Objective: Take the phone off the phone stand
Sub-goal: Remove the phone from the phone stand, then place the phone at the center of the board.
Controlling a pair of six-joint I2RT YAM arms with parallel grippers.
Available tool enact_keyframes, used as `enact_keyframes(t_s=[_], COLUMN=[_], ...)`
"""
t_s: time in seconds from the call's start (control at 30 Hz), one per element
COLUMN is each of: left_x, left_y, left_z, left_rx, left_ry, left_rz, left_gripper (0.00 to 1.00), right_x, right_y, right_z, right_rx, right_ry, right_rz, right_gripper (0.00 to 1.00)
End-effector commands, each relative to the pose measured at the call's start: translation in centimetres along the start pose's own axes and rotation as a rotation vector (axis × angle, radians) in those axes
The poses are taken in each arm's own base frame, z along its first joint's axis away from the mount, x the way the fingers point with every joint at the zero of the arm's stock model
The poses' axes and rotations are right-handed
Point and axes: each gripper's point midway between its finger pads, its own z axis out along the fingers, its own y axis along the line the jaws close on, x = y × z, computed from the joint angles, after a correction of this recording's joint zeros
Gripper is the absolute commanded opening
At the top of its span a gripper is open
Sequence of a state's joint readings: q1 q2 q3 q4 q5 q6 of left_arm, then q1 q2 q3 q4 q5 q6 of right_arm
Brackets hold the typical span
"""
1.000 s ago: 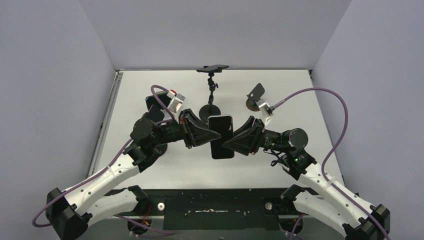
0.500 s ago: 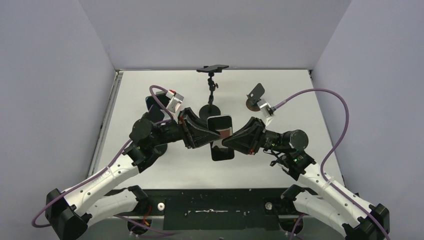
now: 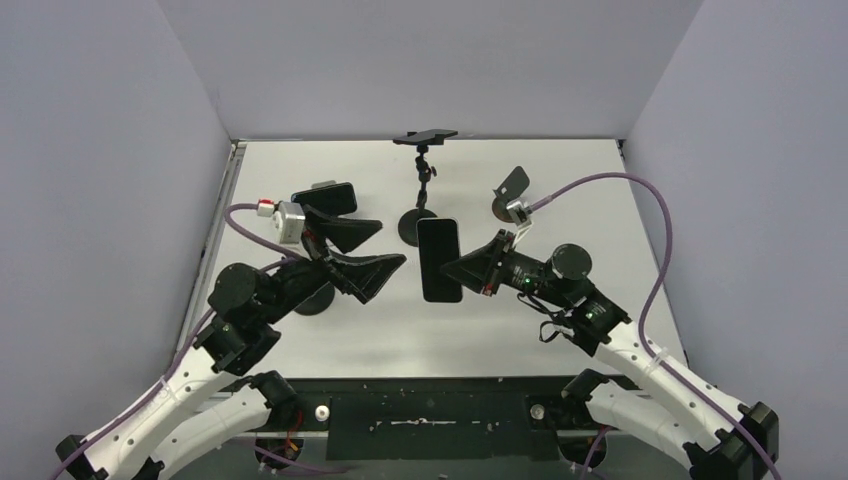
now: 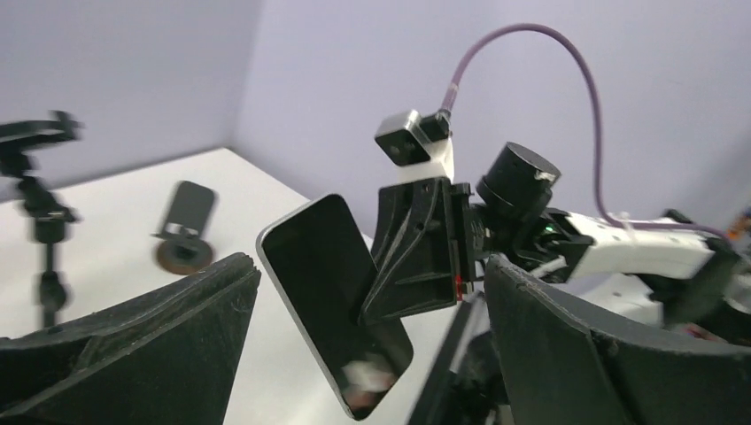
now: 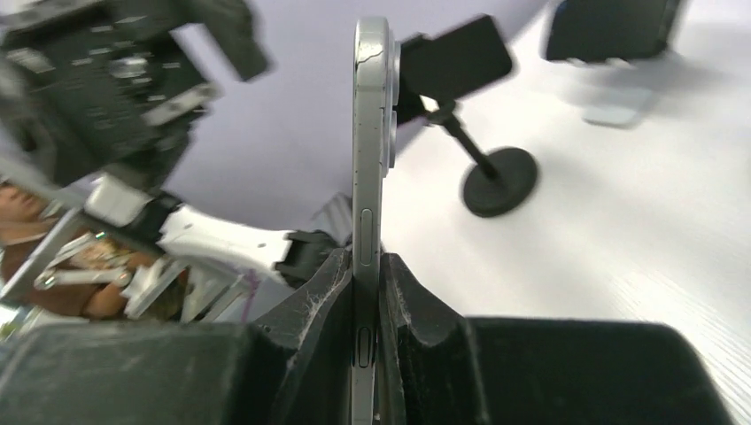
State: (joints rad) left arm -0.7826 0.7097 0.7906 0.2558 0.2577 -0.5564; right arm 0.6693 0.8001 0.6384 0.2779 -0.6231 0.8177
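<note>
The phone (image 3: pixel 440 260) is a dark slab with a silver rim, held in the air over the middle of the table, apart from any stand. My right gripper (image 3: pixel 462 270) is shut on its right edge; in the right wrist view the fingers (image 5: pixel 403 292) clamp the phone (image 5: pixel 370 115) edge-on. My left gripper (image 3: pixel 392 246) stands wide open just left of the phone, touching nothing. In the left wrist view the phone (image 4: pixel 332 301) hangs between and beyond its spread fingers (image 4: pixel 159 328). A black tripod phone stand (image 3: pixel 421 190) with a bare clamp stands behind the phone.
A small tilted stand on a round base (image 3: pixel 510 192) sits at the back right, close to the right arm's cable. A black slab on a holder (image 3: pixel 328 197) stands at the left, beside my left wrist. Grey walls close in three sides.
My left gripper has let go of the phone, opened wide and drawn back to the left. The right gripper has closed on the phone and keeps it, slightly farther back.
</note>
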Motion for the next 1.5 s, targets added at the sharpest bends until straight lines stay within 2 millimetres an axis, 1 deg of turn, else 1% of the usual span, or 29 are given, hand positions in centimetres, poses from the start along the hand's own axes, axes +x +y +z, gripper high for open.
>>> enact_keyframes(t_s=[0.0,0.07,0.2,0.3,0.33,0.37,0.43,0.47,0.53,0.73,0.87,1.0,1.17,1.27,1.33,1.4,1.47], left_x=[-1.2,-1.8,-2.4,-2.0,-1.4,-1.1,-0.5,-0.4,-0.4,0.0,0.0,0.0,0.1,0.2,0.2,0.3,0.3], left_y=[6.0,7.2,8.6,10.2,10.8,10.9,11.1,11.2,10.9,10.8,10.5,10.6,10.7,10.8,10.8,10.8,10.8], left_z=[-2.7,-3.8,-5.7,-7.4,-7.8,-8.1,-8.6,-8.7,-8.6,-8.3,-8.4,-8.4,-8.3,-8.3,-8.3,-8.2,-8.2], left_rx=[-0.306,-0.376,-0.460,-0.546,-0.563,-0.563,-0.562,-0.559,-0.544,-0.526,-0.514,-0.519,-0.517,-0.518,-0.518,-0.518,-0.517], left_ry=[-0.039,-0.062,-0.101,-0.118,-0.113,-0.114,-0.116,-0.124,-0.119,-0.099,-0.101,-0.103,-0.093,-0.089,-0.088,-0.084,-0.083], left_rz=[0.267,0.335,0.428,0.437,0.444,0.449,0.455,0.454,0.454,0.459,0.456,0.457,0.461,0.462,0.463,0.462,0.462], left_gripper=[0.97,0.97,0.97,0.97,0.97,0.98,0.97,0.97,0.98,0.97,0.97,0.97,0.97,0.97,0.97,0.97,0.97], right_x=[1.1,2.8,5.1,6.6,7.0,7.3,8.0,8.5,9.3,11.0,11.7,12.2,13.2,13.9,14.3,14.7,14.9], right_y=[-6.5,-8.3,-10.9,-13.1,-13.6,-14.2,-15.3,-16.3,-17.6,-20.7,-22.0,-22.6,-23.3,-23.7,-24.0,-24.2,-24.4], right_z=[0.9,1.2,2.1,2.7,3.0,3.2,3.7,3.9,4.3,5.5,6.3,6.9,7.0,6.6,6.1,5.6,5.1], right_rx=[0.286,0.316,0.337,0.381,0.388,0.398,0.417,0.441,0.465,0.509,0.521,0.520,0.524,0.542,0.558,0.576,0.593], right_ry=[0.036,0.070,0.095,0.113,0.111,0.108,0.098,0.095,0.091,0.067,0.078,0.089,0.087,0.096,0.099,0.103,0.104], right_rz=[0.025,0.070,0.137,0.194,0.213,0.233,0.266,0.286,0.312,0.380,0.393,0.412,0.463,0.481,0.488,0.493,0.495], right_gripper=[0.00,0.00,0.00,0.00,0.00,0.00,0.00,0.00,0.00,0.00,0.00,0.00,0.03,0.10,0.19,0.25,0.29])
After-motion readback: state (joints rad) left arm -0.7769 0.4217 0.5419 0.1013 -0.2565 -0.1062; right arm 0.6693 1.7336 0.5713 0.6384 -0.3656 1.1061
